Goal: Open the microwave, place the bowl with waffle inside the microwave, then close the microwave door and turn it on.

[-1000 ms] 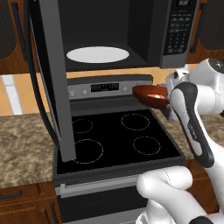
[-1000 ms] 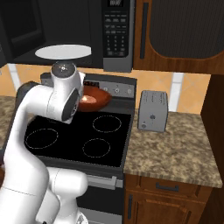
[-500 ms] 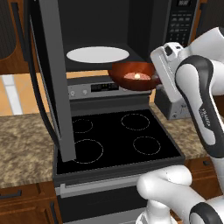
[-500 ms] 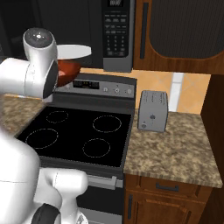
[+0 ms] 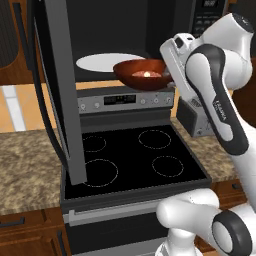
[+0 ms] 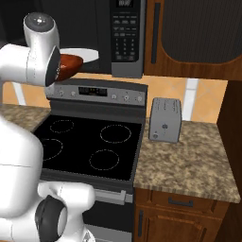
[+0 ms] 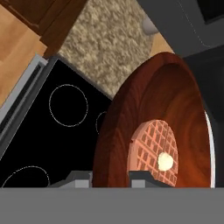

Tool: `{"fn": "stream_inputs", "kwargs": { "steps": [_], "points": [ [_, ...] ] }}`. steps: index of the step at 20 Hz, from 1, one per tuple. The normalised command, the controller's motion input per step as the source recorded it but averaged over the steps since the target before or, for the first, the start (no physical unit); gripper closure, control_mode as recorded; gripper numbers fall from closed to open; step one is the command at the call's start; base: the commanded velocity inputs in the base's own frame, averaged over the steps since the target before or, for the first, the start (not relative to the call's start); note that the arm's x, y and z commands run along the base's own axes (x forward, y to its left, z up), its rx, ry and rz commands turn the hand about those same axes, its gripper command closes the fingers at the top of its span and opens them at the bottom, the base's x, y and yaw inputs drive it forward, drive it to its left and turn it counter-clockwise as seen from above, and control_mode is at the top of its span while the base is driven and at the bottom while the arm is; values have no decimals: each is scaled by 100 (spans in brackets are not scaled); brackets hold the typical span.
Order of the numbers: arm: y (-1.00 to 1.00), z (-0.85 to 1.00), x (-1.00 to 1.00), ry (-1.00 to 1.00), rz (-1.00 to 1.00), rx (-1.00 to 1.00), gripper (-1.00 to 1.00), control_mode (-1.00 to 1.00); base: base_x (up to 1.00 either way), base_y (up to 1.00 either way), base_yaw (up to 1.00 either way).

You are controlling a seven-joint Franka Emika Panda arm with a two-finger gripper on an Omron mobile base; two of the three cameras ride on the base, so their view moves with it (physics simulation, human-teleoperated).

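Microwave point(image 5: 130, 35), mounted above the stove point(image 5: 135, 160): grey steel frame, black cavity, flat white round turntable point(image 5: 107, 61); keypad strip point(image 6: 125, 35) at its right, lettering too small to read. The microwave door point(image 5: 60, 90), dark panel with steel border, stands swung open at the microwave's left. The pincer point(image 7: 111, 177) is clamped on the rim of the bowl point(image 5: 144, 74), one tip on each side of the wall. The glossy, reddish-brown, shallow round bowl hangs at the microwave's mouth, in front of the turntable's right edge. Inside it lies the waffle point(image 7: 153, 146), pale tan, round, grid-textured, with a small yellowish dab. Right of the stove, a small grey toaster point(image 6: 165, 119) stands on the speckled stone countertop point(image 6: 189, 160).
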Motion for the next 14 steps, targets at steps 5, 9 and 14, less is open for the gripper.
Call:
{"fn": "stream_inputs", "kwargs": {
  "steps": [5,9,14],
  "points": [
    [0,-12,64,-1,-3,0,100,-100,0,0,0],
    [1,1,58,-9,-1,0,100,-100,0,0,0],
    [16,0,57,-9,0,0,100,-100,0,0,0]
  ]
}}
